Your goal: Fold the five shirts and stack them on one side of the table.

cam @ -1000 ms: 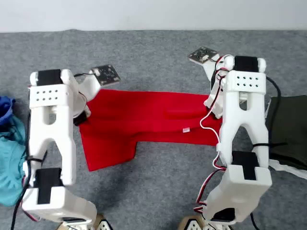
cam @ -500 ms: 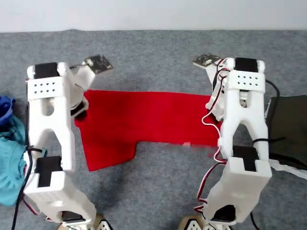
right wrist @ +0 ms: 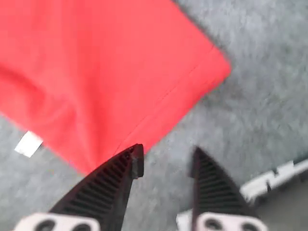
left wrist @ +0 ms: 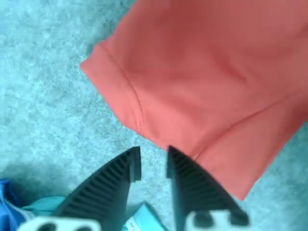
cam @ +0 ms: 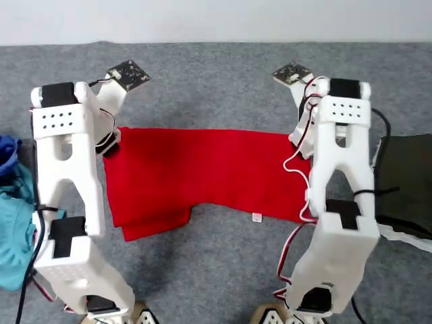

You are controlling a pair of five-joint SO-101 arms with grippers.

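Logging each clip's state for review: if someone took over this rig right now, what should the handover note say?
Left claw: open, empty, at one end of the red shirt.
Right claw: open, empty, at its other end.
Red shirt lies flat between the arms, partly folded. A dark shirt lies flat on the right side; teal shirt and blue shirt are heaped on the left.
To do: finish the red one, fold the heap, stack everything.

Grey table w/ red shirt, dark shirt, teal clothes.
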